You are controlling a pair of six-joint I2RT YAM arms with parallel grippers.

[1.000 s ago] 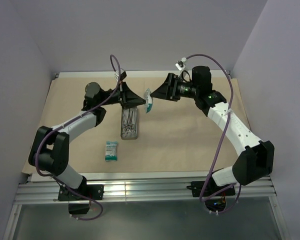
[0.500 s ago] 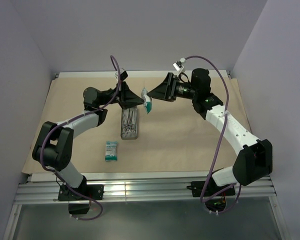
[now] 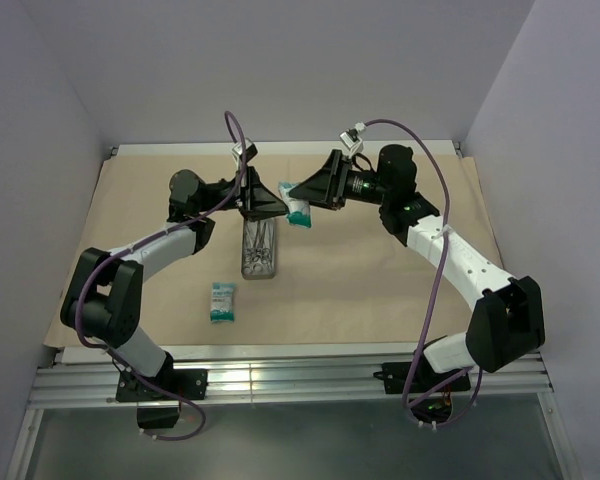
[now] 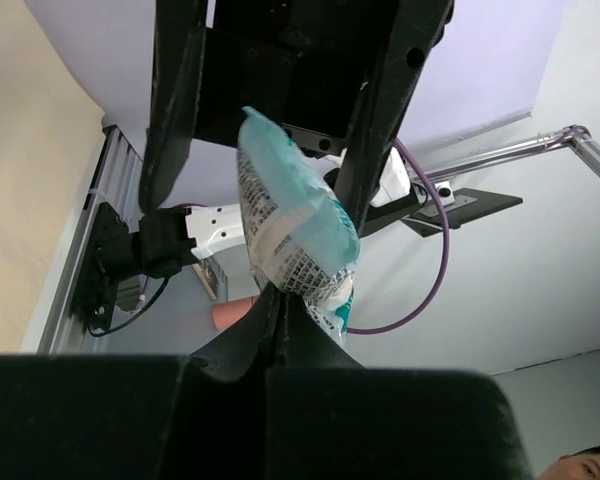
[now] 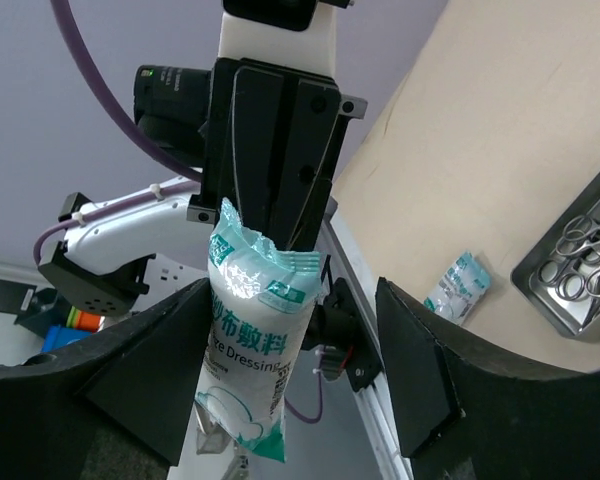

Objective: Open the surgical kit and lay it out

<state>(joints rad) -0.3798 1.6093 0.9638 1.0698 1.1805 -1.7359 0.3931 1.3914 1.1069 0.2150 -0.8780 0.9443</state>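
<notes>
A teal-white packet (image 3: 297,209) hangs in the air between my two grippers, above the far end of the grey metal tray (image 3: 246,268). My left gripper (image 3: 281,204) is shut on one end of it; the left wrist view shows the jaws pinched on the packet (image 4: 295,230). My right gripper (image 3: 289,189) is open, its fingers (image 5: 140,400) spread wide on either side of the packet (image 5: 255,350). Silver ring-handled instruments (image 3: 259,246) lie in the tray. A second teal-white packet (image 3: 222,301) lies on the tan wrap (image 3: 380,270), near left of the tray.
The tan wrap is spread flat over most of the table. In the right wrist view the tray (image 5: 540,290) and the second packet (image 5: 458,288) lie on the wrap (image 5: 510,120). Lilac walls stand on three sides; an aluminium rail (image 3: 280,385) runs along the near edge.
My right gripper moved left to the packet in my left gripper. My left gripper has stayed closed on the packet, and my right gripper is open around it.
</notes>
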